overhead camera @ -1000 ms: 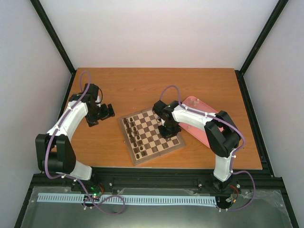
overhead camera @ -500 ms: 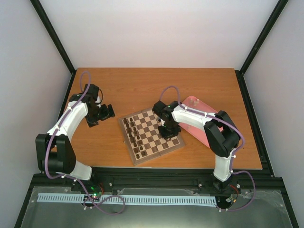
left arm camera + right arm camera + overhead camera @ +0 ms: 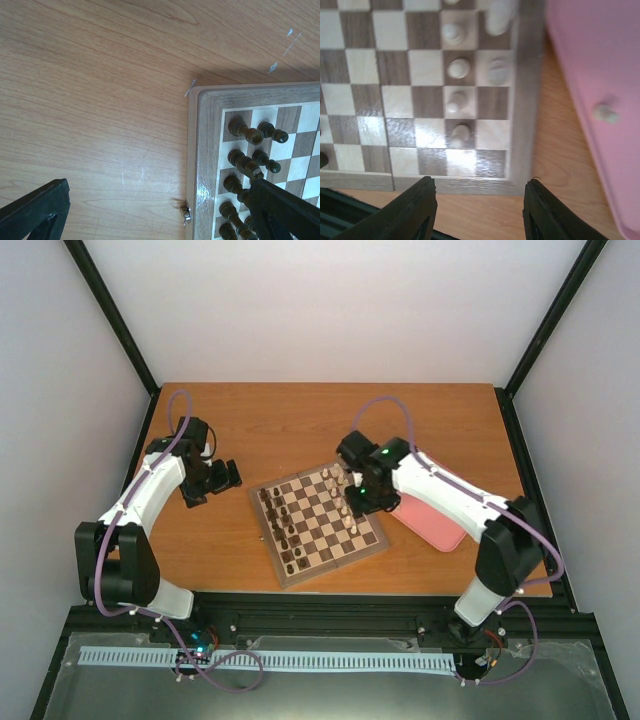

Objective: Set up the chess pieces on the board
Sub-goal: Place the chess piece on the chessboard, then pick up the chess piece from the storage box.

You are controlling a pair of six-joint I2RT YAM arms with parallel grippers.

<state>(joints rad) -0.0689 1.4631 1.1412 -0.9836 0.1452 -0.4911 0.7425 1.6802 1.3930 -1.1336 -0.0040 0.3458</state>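
The board (image 3: 305,530) lies at the table's middle, with dark pieces in its left rows. Several pale chess pieces (image 3: 458,68) stand in its two right-hand columns, and the closest of them (image 3: 460,134) is just ahead of my right gripper (image 3: 480,212). That gripper is open and empty, over the board's right edge. One more pale piece (image 3: 605,113) lies on the pink tray (image 3: 600,60). My left gripper (image 3: 160,215) is open and empty over bare table beside the board's left edge (image 3: 202,165), and sits left of the board (image 3: 215,486) in the top view.
The pink tray (image 3: 440,525) lies right of the board, partly under my right arm. Dark pieces (image 3: 245,132) crowd the board's left rows close to my left fingers (image 3: 285,210). A small metal clasp (image 3: 186,212) sticks out of the board's edge.
My right gripper has gone from shut to open and has risen from the board's right columns. The right arm's elbow has swung out to the right. The left arm has stayed still.
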